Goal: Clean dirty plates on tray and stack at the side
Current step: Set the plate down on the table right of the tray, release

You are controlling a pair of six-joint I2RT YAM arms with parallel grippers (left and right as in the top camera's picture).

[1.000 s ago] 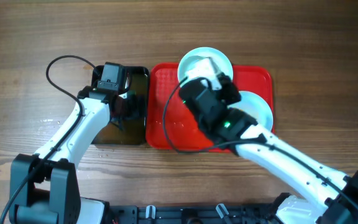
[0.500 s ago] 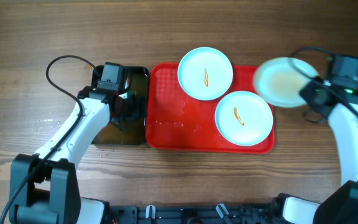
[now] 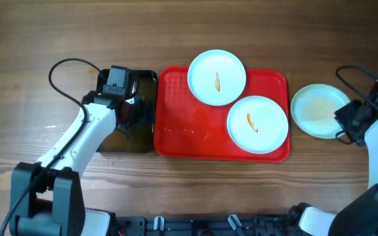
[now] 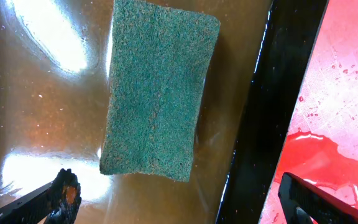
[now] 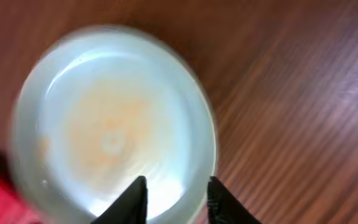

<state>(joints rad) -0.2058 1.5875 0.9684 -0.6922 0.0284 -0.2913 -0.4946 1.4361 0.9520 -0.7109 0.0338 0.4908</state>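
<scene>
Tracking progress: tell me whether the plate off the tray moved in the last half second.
Yes. The plate moved rightward and down-frame, away from the tray's right rim.

Wooden table, brown grain. Black rectangular tub on table, holding brown murky liquid. Green scouring sponge, rectangular, lying flat in tub liquid. Black cable looping over table beside tub.
</scene>
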